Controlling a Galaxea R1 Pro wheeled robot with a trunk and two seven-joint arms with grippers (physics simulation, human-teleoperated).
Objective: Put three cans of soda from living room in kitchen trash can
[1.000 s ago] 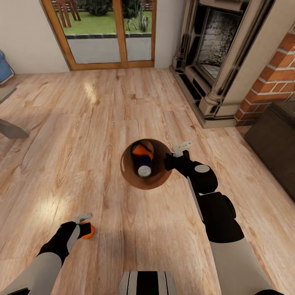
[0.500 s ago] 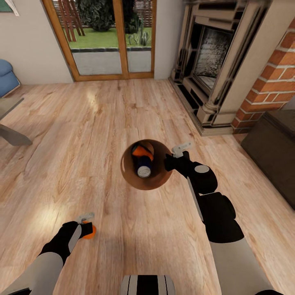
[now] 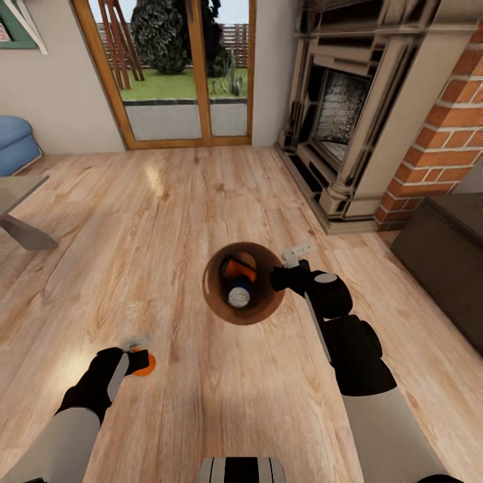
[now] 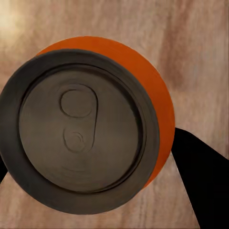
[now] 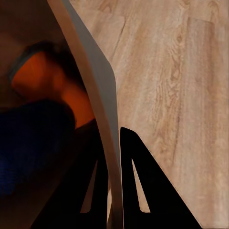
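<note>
Left claw (image 3: pixel 136 357) grips the third can (image 3: pixel 143 363) low at 7 o'clock, its axis along the fingers, while the bin (image 3: pixel 213 303), two cans inside, hangs at 1 o'clock from it, rim pinched by the right claw (image 3: pixel 287 267).

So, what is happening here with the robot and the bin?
The robot stands in the living room, on the wood floor by the fireplace. Its right gripper is clamped on the rim of the tash can, jaws on either side of the wall; two soda cans lie inside. The left gripper holds the third can of soda, out to the side of the bin.
</note>
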